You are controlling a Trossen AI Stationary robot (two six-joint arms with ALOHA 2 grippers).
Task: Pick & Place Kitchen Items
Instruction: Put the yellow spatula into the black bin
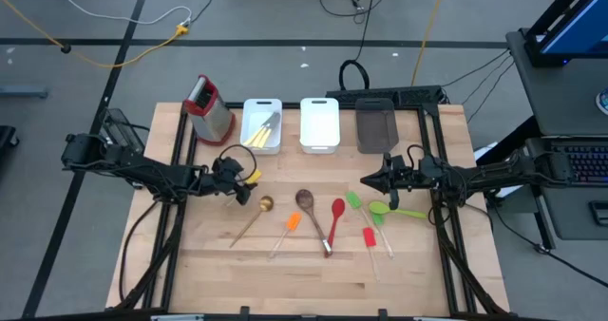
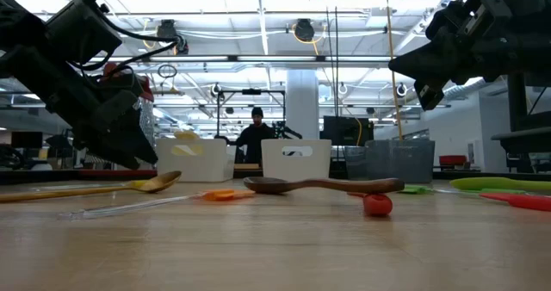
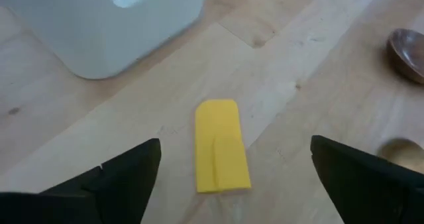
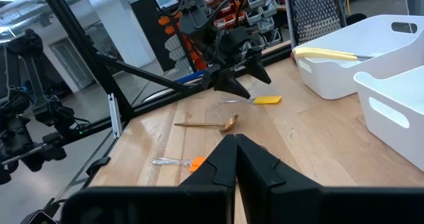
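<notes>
A robotics lab or workshop: a wooden table [image 1: 313, 264] in a black metal frame [image 1: 171, 217] on grey floor with loose cables [image 1: 114, 22], ceiling strip lights [image 2: 215, 24], equipment racks [image 4: 225, 5], monitors [image 2: 344, 127], and a person [image 2: 256, 136] standing behind.

Light: bright, even, from ceiling strips [image 2: 258, 37] | Shadows: soft, faint on table [image 1: 313, 273] | Blur: low view's foreground tabletop was unfocused

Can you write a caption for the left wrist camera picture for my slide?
Left end effector, fingers spread wide, hovers over a yellow mini spatula on the wooden table, beside a white bin.
</notes>
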